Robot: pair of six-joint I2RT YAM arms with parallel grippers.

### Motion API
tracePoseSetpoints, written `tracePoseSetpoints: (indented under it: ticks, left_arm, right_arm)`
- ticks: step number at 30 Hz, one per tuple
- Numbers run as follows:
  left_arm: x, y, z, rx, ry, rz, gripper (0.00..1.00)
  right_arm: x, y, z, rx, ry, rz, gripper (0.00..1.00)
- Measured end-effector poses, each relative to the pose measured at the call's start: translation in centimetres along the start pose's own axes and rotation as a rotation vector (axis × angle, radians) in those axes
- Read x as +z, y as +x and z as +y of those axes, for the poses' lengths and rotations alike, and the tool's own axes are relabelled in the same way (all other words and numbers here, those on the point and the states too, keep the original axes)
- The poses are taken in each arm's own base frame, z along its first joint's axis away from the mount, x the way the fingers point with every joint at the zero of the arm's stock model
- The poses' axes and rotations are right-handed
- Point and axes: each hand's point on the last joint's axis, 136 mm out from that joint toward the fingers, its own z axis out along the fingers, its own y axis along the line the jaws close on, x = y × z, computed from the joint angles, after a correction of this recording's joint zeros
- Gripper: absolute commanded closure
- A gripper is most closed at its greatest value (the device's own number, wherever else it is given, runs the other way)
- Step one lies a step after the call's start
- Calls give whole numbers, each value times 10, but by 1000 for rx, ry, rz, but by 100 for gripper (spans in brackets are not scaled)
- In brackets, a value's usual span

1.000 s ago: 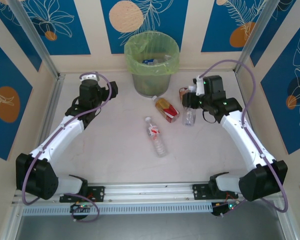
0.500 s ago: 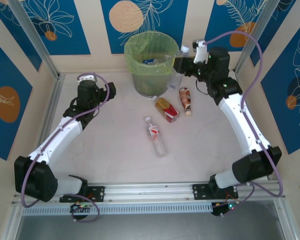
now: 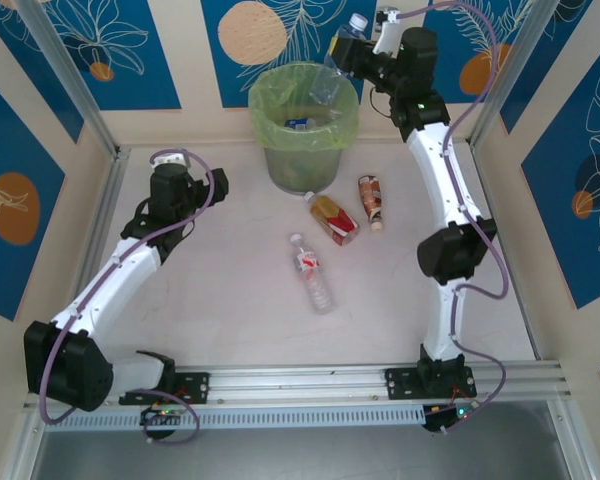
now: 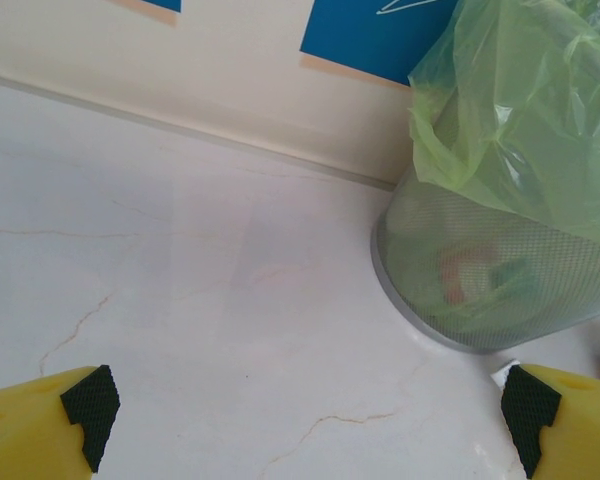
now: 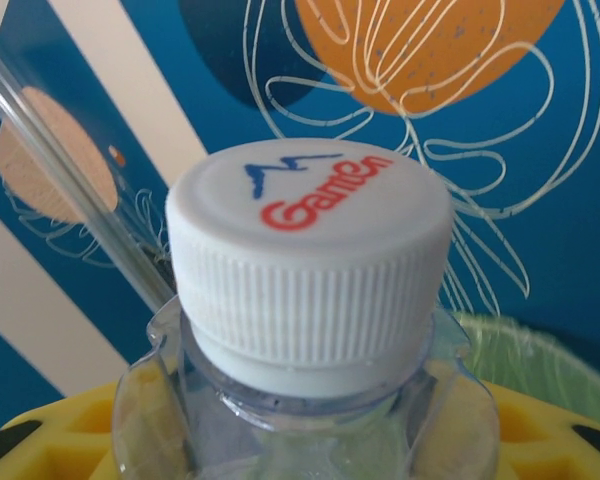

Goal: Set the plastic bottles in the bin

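One clear, white-capped plastic bottle (image 3: pixel 335 65), clamped in the right gripper (image 3: pixel 358 52), hangs tilted, base-first, over the round grey, green-bagged bin (image 3: pixel 300 165) at its right rim (left gripper (image 4: pixel 305 412) gapes wide).

Your white-and-black left arm (image 3: pixel 120 268) lay low, reaching from its near-left base toward the far left. Its yellow-fingered left gripper (image 4: pixel 308 412) stood wide apart, holding nothing. Your right arm (image 3: pixel 435 170) stretched high toward the far side, elbow bent, its right gripper (image 3: pixel 351 57) clamped on a clear plastic bottle with a white cap (image 5: pixel 310 250).
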Motion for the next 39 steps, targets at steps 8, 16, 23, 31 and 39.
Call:
tracePoseSetpoints:
  ticks: [8,16,23,31,39]
  left_arm:
    - [-1,8,-16,35,97,47,0]
    - [-2,14,-17,49,110,72,0]
    - [-2,19,-16,60,106,94,0]
    - [-2,21,-15,71,105,100,0]
    - [-2,23,-18,71,122,112,0]
  right_arm:
    - [35,15,-43,49,72,-48,53]
    - [59,35,-75,141,88,-112,44]
    - [83,91,-100,198,58,-16,20]
    - [80,106,-75,106,-2,87,11]
    - [54,73,-32,-2,-62,88,10]
